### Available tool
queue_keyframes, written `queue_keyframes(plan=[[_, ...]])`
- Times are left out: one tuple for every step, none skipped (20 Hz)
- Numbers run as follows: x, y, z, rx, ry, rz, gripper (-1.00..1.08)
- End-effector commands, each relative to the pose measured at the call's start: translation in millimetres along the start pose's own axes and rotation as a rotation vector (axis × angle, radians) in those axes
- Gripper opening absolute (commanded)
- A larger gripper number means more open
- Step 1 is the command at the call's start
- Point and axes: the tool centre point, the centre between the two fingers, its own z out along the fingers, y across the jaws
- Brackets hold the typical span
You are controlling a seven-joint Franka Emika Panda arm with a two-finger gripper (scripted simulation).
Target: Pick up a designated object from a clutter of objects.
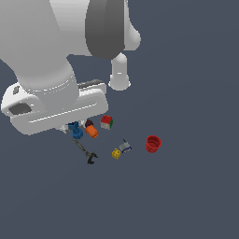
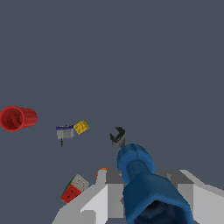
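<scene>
The gripper (image 2: pixel 144 192) has its two grey fingers (image 2: pixel 109 192) closed against the sides of the blue stubby piece (image 2: pixel 142 179), which fills the lower middle of the wrist view; in the exterior view that blue piece sits left of centre, right under the white hand, beside the orange cylinder (image 1: pixel 91 131). The grasp looks made; whether the piece has left the floor cannot be told, so lifting clear seems to remain. No brand, label or writing is readable anywhere.
</scene>
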Motion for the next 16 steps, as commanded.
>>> queue_keyframes(plan=[[-4,13,-16,0.001,-0.001,-0.001,-1.00],[-5,18,-21,0.001,-0.001,-0.001,-1.00],[-6,22,-25,0.001,-0.001,-0.001,-1.00],[-7,25,-29,0.000,-0.001,-0.001,-1.00],[-8,29,-33,0.000,-0.001,-0.001,-1.00],[-8,32,-36,0.000,-0.001,-0.001,-1.00],[-9,34,-38,0.000,-0.001,-0.001,-1.00],[-9,36,-41,0.000,-0.001,-0.001,-1.00],[-10,38,-43,0.000,-0.001,-0.001,-1.00],[-10,40,-45,0.000,-0.001,-0.001,-1.00],[-10,41,-46,0.000,-0.001,-0.001,-1.00],[-10,42,-47,0.000,-0.002,-0.001,-1.00],[-10,43,-48,0.000,-0.002,-0.001,-1.00],[-10,43,-48,0.000,-0.002,-0.001,-1.00],[-10,44,-48,0.000,-0.002,-0.001,-1.00],[-10,44,-49,0.000,-0.002,-0.001,-1.00]])
